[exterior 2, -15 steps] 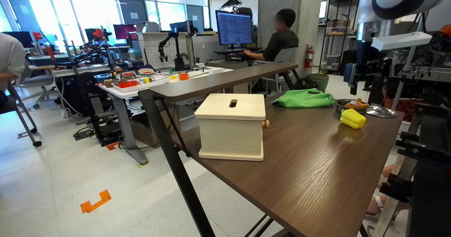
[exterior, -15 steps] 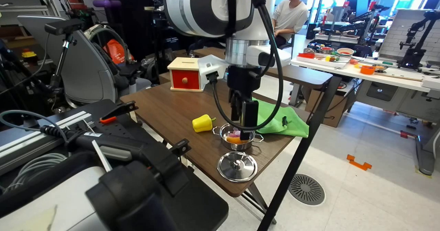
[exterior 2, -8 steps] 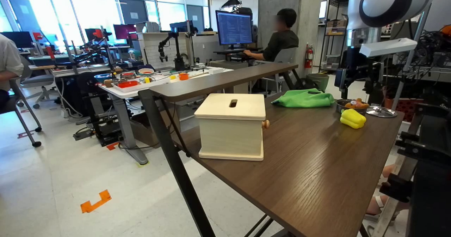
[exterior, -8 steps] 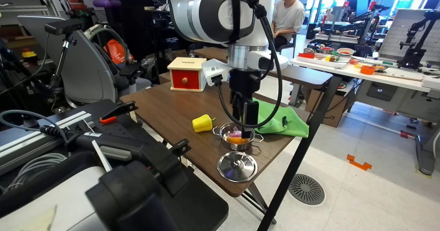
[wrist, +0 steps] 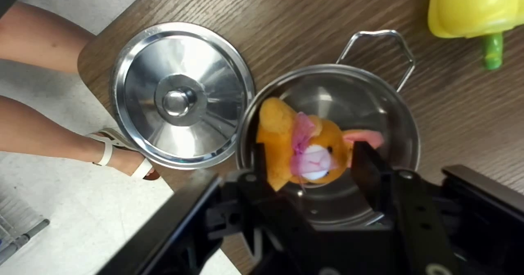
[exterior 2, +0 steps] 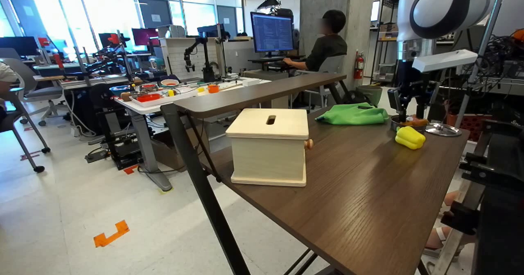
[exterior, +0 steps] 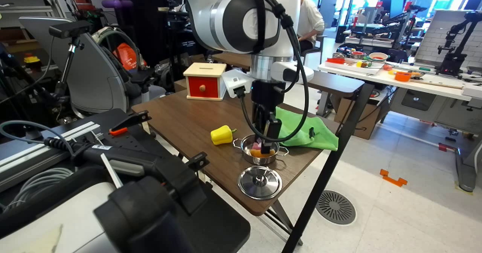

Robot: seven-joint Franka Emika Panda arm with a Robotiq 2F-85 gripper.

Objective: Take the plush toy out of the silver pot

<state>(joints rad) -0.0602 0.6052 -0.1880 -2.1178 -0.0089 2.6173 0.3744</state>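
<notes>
Pincer (wrist: pixel 310 146) sitting spread over orange plush animal (wrist: pixel 313 160); we're probably risking dragging silver pot (wrist: pixel 368 103) along if we're closing off-centre.

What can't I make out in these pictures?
Underside of the plush toy: wrist view, hidden by its own body.
Whether the gripper touches it: wrist view, fingers overlap its edges.
Whoever owns the legs: wrist view, cut off by the left edge.
Text on the monitor: in an exterior view, too small.

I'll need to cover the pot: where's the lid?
In the wrist view, the lid lies left of the silver pot, near a corner of the table.
</notes>
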